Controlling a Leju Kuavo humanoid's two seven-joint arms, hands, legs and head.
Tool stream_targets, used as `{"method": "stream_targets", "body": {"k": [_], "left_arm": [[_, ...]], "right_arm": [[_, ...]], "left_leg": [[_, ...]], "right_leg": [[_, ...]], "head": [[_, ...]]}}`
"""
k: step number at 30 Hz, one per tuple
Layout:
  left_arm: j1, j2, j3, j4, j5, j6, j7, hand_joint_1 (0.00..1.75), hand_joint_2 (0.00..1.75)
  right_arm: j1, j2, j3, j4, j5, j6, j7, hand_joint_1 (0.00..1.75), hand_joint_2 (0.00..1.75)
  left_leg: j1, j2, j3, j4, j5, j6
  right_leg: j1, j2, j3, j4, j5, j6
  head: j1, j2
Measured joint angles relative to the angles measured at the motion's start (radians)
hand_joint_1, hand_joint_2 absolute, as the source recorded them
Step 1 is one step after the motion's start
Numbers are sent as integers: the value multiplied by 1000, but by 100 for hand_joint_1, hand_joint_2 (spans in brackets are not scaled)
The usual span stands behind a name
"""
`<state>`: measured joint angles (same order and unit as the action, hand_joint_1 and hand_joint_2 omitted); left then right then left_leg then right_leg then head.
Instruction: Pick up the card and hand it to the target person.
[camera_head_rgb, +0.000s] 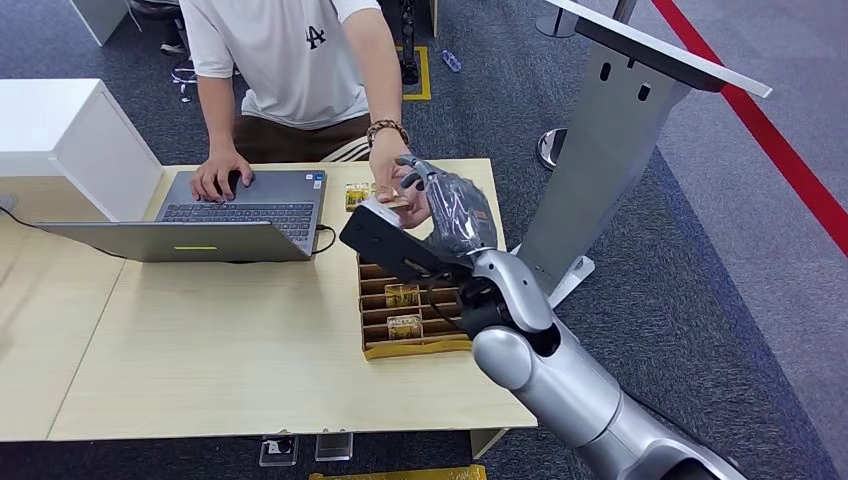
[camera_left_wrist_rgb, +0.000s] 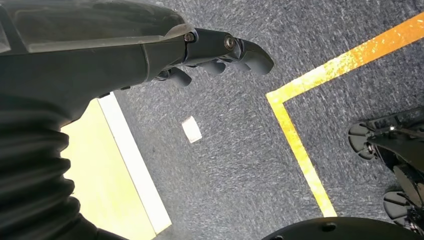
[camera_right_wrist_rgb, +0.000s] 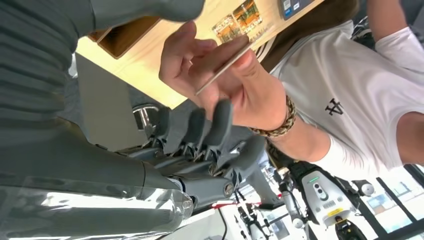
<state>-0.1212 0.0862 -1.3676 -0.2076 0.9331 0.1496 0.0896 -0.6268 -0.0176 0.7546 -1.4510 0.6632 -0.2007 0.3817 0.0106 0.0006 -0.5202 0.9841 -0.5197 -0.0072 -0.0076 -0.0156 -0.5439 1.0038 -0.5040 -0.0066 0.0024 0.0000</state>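
Now, starting at the left of the head view, a white cabinet (camera_head_rgb: 60, 130) sits at about ten o'clock on the light wooden table (camera_head_rgb: 200, 350). Just right of it stands an open laptop (camera_head_rgb: 215, 215), with a person's hand (camera_head_rgb: 220, 178) resting on its keyboard edge. The person (camera_head_rgb: 290, 60), in a white T-shirt, sits at twelve o'clock behind the table.

Further right, the person's other hand (camera_head_rgb: 392, 180), wearing a beaded bracelet (camera_head_rgb: 386, 128) at the wrist, reaches toward the robot and meets the right hand (camera_head_rgb: 445, 205). In the right wrist view the card (camera_right_wrist_rgb: 227, 62) is pinched edge-on between the person's fingers (camera_right_wrist_rgb: 250, 60), and the right hand's dark fingers (camera_right_wrist_rgb: 220, 122) stand straight and apart just below it, not wrapped around it. The grey thumb (camera_right_wrist_rgb: 150, 7) is in plain view at the top, clear of the card; the right hand appears released.

Below the meeting hands, at about five o'clock from them, a brown slotted card tray (camera_head_rgb: 400, 310) lies on the table with several patterned cards (camera_head_rgb: 403, 295) in its slots. A few more cards (camera_head_rgb: 358, 193) lie flat just beside the laptop's right corner. A grey stand (camera_head_rgb: 610, 150) rises at two o'clock beyond the table.

The left hand (camera_left_wrist_rgb: 220, 55) hangs over dark carpet (camera_left_wrist_rgb: 235, 165), its fingers loosely curled, holding nothing, near a yellow floor line (camera_left_wrist_rgb: 300, 150).
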Motion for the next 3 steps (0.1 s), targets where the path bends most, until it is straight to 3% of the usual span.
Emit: {"method": "stream_targets", "body": {"k": [3], "left_arm": [[0, 0, 1, 0, 0, 2, -1, 0, 0]], "right_arm": [[7, -3, -4, -2, -57, 5, -42, 0, 175]], "left_leg": [[0, 0, 0, 0, 0, 0]], "right_leg": [[0, 0, 0, 0, 0, 0]], "head": [[0, 0]]}}
